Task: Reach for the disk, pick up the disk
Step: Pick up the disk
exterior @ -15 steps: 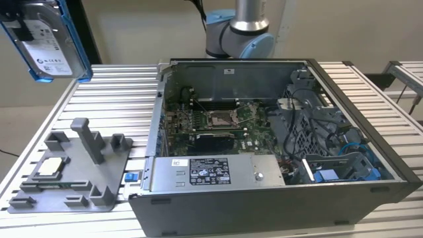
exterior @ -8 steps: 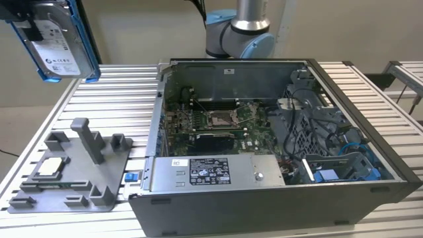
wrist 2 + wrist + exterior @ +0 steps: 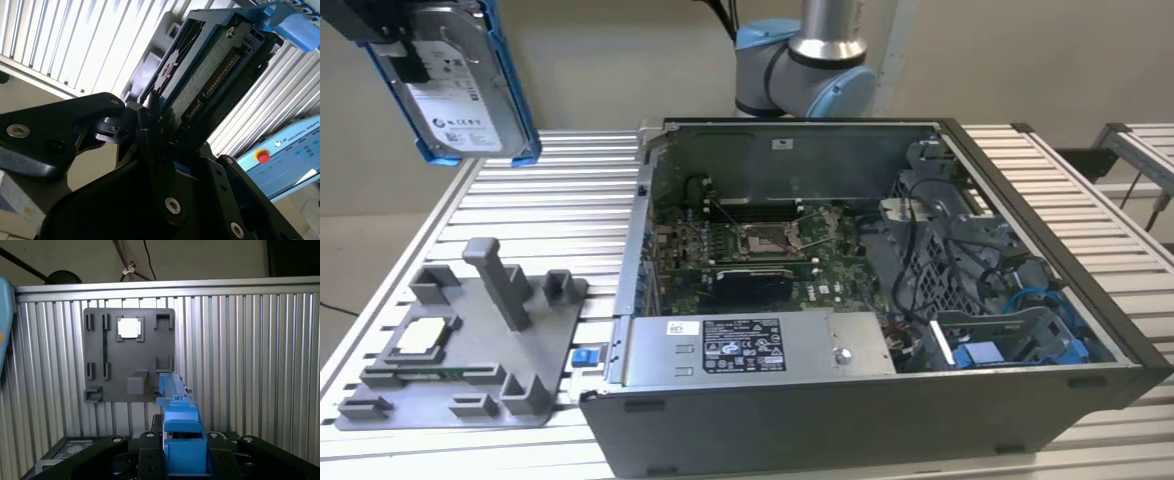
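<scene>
Black gripper (image 3: 159, 131) pinches one end of the flat silver-grey disk (image 3: 458, 92) in its bright blue plastic bracket. It holds the disk high above the ribbed aluminium table (image 3: 560, 200), well apart from the grey moulded fixture plate (image 3: 454, 385) and the open grey computer case (image 3: 854, 430). With the grip so near one end, the hanging weight could likely lever the disk loose and drop it onto the table.
</scene>
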### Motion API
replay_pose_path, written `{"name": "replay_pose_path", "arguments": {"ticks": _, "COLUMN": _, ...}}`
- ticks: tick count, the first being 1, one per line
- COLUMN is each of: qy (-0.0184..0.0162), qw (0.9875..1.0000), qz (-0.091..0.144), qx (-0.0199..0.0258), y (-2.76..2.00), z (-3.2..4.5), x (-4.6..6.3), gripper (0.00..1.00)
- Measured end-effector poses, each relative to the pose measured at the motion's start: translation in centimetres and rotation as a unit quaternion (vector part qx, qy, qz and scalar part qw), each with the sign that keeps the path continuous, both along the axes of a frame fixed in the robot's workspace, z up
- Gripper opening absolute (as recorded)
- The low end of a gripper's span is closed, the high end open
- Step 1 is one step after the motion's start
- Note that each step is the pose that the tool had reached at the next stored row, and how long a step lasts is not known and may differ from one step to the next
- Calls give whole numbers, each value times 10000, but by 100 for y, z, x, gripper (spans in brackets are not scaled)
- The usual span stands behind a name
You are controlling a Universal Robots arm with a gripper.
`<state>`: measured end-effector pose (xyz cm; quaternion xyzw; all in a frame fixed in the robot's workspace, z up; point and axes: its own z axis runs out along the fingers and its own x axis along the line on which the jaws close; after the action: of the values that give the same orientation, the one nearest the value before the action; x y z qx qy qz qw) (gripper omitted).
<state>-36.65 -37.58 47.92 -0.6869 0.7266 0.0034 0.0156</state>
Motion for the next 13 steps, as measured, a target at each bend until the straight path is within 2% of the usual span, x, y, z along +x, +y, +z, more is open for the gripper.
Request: {"name": "replay_pose_path", "arguments": {"ticks": 13, "qy": 6, "qw": 10000, "qz": 0, "qx": 0, "y": -7, "z": 0, "x": 354, "gripper": 0}}
